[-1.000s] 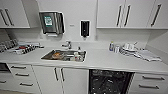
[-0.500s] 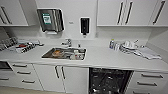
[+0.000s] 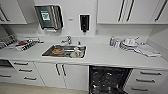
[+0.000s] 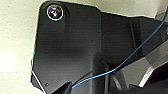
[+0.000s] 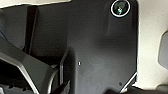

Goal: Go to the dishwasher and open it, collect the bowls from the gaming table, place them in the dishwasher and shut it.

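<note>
White counter is running along the wall; right of the sink (image 3: 65, 51), the dishwasher (image 3: 107, 80) is gaping open, its door risking a knock. Gripper fingers: I cannot tell.

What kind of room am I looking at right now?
Most likely an office kitchenette: a white counter with a steel sink, the open dishwasher below, and a paper-towel dispenser on the wall.
</note>
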`<state>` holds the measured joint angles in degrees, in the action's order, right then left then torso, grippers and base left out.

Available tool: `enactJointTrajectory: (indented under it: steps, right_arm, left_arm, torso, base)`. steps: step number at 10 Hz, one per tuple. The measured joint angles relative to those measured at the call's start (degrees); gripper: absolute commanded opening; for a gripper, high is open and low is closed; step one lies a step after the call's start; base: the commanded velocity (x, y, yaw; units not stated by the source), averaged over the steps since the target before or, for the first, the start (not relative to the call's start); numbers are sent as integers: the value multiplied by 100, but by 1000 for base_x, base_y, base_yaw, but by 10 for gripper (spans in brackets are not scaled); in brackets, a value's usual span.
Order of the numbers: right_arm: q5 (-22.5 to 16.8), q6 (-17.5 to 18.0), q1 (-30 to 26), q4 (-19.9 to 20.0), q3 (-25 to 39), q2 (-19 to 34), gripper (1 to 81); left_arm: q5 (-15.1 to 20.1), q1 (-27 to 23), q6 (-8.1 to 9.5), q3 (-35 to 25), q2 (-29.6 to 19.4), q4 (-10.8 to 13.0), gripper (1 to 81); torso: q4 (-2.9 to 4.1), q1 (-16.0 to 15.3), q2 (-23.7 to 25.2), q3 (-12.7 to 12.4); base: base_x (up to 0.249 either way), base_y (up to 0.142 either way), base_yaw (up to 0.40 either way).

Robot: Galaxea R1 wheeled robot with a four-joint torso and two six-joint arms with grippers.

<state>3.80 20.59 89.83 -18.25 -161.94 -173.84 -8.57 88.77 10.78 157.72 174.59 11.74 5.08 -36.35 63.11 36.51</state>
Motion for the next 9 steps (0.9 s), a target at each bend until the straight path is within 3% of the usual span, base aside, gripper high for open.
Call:
enactJointTrajectory:
  steps: [3,9]
  right_arm:
    - [88,-970,-78,822,-179,-78,811]
    - [-30,-1053,-463,933,-68,21,811]
  left_arm:
    - [0,-11,0,-2,68,0,811]
    - [-41,-162,-1,0,51,-2,811]
  torso:
    - [0,411,-638,5]
    - [0,1235,-1928,11]
  base:
    - [0,0,0]
    - [0,0,0]
